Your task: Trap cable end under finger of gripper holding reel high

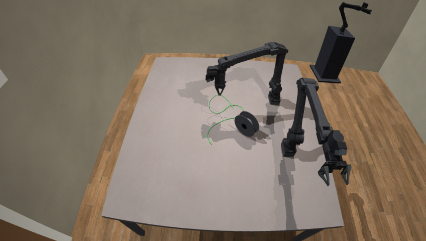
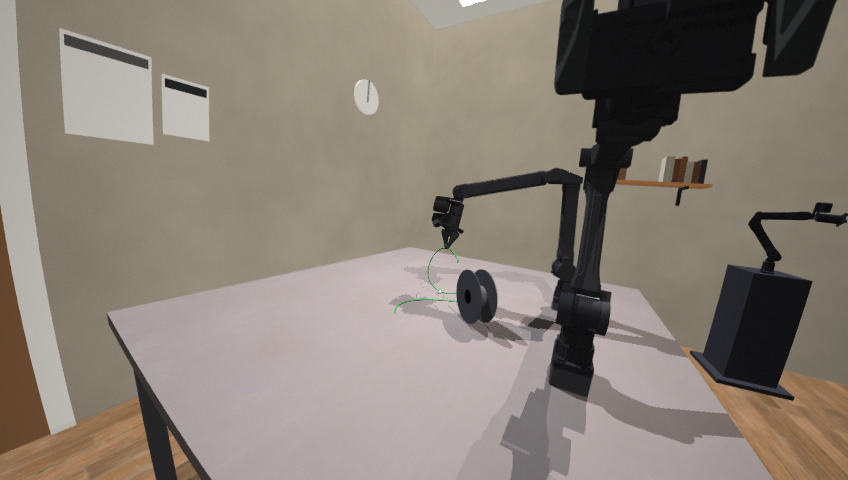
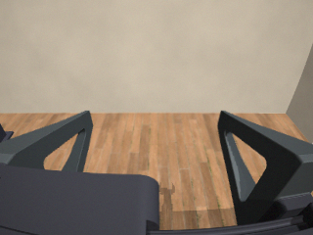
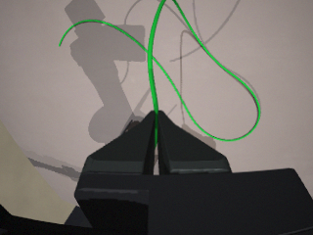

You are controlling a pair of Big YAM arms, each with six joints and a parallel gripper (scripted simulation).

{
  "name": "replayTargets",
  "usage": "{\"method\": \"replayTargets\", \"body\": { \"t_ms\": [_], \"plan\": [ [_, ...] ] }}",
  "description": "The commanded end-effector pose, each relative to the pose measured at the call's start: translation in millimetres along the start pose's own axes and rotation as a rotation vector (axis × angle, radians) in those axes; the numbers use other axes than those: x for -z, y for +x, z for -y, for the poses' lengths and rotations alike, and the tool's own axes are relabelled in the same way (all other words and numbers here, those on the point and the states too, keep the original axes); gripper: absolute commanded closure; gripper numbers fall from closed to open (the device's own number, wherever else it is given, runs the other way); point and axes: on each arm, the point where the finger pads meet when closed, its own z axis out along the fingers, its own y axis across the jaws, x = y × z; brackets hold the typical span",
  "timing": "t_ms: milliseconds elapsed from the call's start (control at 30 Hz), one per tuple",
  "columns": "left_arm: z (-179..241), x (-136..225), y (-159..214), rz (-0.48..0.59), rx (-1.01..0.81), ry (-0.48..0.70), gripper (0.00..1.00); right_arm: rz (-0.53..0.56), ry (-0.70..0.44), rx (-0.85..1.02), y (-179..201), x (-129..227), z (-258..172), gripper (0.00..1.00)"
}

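Note:
The grey reel (image 1: 240, 119) (image 2: 474, 306) stands upright on its rim on the table. The thin green cable (image 1: 211, 144) (image 2: 428, 273) (image 4: 150, 59) runs past the reel; one end lies on the table, while the other part rises in a loop. My right gripper (image 1: 219, 95) (image 2: 446, 246) (image 4: 156, 117) is shut on the cable, above the table and away from the reel, with a short free tail hanging from it. My left gripper (image 1: 337, 184) (image 3: 155, 117) is open and empty, far from reel and cable; its fingertips are cut off in the exterior view. The reel is not visible in either wrist view.
The table (image 1: 167, 178) (image 2: 238, 380) bears both arm bases along one side. The left gripper hangs by that side's edge. A dark pedestal (image 1: 333, 56) (image 2: 755, 327) with a small arm stands on the floor beyond the table.

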Motion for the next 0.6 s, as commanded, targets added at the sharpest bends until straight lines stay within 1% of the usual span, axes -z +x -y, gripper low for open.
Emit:
{"method": "replayTargets", "body": {
  "t_ms": [0,567],
  "plan": [
    [-3.4,1.3,-10.2,0.031,0.009,-0.003,0.00,0.045,-0.024,0.024,-15.3,15.1,-23.7,1.00],
    [-3.4,1.3,-10.2,0.031,0.009,-0.003,0.00,0.052,-0.028,0.027,-16.9,16.0,-25.7,1.00]
  ]
}}
